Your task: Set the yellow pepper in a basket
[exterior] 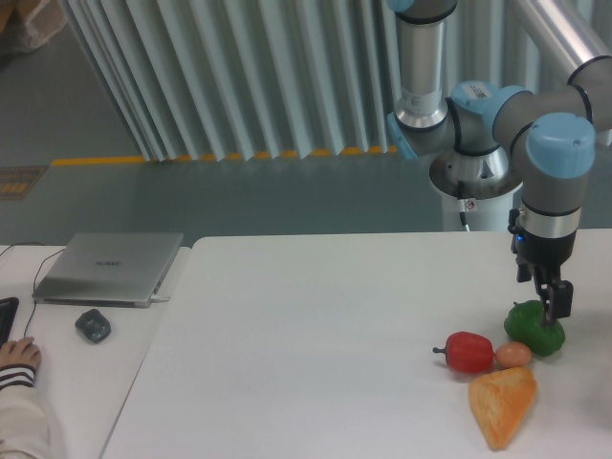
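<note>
**Target absent from view; gripper over the wrong pepper**

Foreground, right: an orange wedge (502, 405) lies nearest the camera on the table (316, 325). Just behind it sit a red pepper (469, 352) and a small orange ball (513, 355), touching or nearly so. A green pepper (532, 332) is just beyond the ball.

Foreground, left: a hand (17, 356) rests at the table edge. A mouse (93, 326) and a closed laptop (107, 269) lie further back.

Gripper (553, 308): it points down, directly above the green pepper, well clear of it. The fingers read as a dark cluster against the pepper. They are spread open, and nothing is seen held.

Yellow pepper: not visible anywhere in the frame. Basket: likewise not visible. Both may lie beyond the right or lower edge, which cuts the table short.

Background: the arm's base (475, 182) stands behind the table, before a ribbed wall (239, 76).

Assessment: the task appears to be at the approach stage, with no pick made. The gripper's position suits the green pepper, which is not the target. The next move calls for locating the yellow pepper, shifting the open fingers above it, then descending to straddle it. There is little risk of knocking the clustered items on departure.
</note>
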{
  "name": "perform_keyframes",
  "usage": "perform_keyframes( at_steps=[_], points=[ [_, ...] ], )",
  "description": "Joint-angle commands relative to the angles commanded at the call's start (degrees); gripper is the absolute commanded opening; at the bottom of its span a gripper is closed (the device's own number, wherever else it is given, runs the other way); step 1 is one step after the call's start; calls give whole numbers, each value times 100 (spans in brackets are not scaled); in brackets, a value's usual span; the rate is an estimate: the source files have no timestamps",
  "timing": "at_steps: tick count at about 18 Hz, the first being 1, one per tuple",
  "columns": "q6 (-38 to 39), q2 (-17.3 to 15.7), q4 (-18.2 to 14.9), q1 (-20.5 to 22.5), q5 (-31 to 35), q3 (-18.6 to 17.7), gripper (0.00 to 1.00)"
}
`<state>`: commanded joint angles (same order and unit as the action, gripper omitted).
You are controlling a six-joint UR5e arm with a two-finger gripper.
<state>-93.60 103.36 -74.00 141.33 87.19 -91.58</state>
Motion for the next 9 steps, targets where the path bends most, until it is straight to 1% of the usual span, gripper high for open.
perform_keyframes(
  at_steps=[4,7,9],
  points=[
    [18,0,0,-105,132,-18,100],
    [149,26,26,-123,132,-18,100],
    [176,44,61,-210,141,-9,100]
  ],
)
